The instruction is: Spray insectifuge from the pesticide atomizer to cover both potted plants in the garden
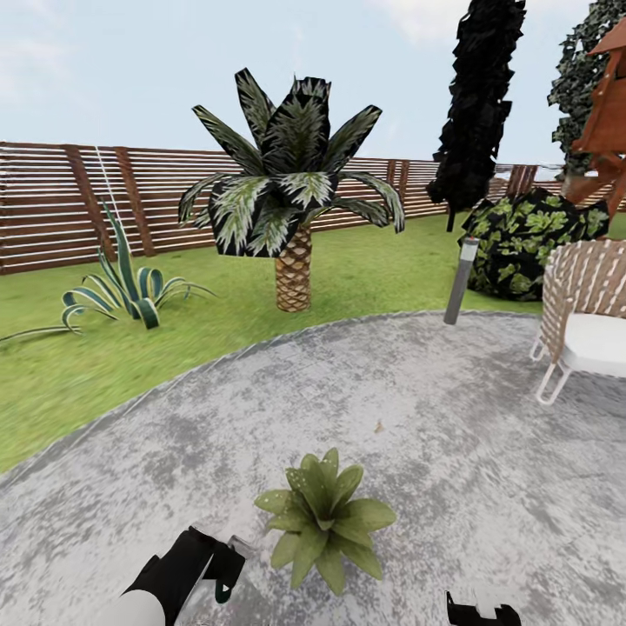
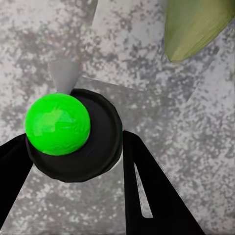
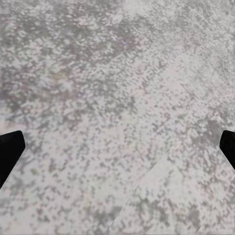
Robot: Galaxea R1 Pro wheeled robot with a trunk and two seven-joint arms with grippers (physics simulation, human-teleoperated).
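The left gripper [image 1: 228, 569] sits low over the round grey stone patio [image 1: 452, 409], its black fingers [image 2: 156, 191] closed on the pesticide atomizer [image 2: 73, 134]; in the left wrist view the atomizer's dark round top with its bright green spot lies between the two fingers, with a pale grey part poking out beyond it; in the head view only a pale sliver and a green fleck show at the gripper's tip. Just beside this gripper, toward the robot's right, stands one potted plant [image 1: 323, 520], a low rosette of broad pointed speckled leaves; one of its leaf tips enters the left wrist view ahead of the fingers; its pot is hidden under the leaves.

The right gripper [image 1: 481, 612] hangs on the far side of that plant from the left one, its fingertips spread wide with nothing but mottled stone between them.

Well beyond both grippers, on the lawn [image 1: 104, 365], rise a scaly-trunked palm [image 1: 294, 204] and a striped agave [image 1: 130, 287]; a brown slatted fence [image 1: 69, 204] closes the back; a wicker chair [image 1: 587, 313] and a short lamp post [image 1: 461, 280] stand at the patio's far edge, the chair further to the right than the right gripper, the post about straight beyond it.
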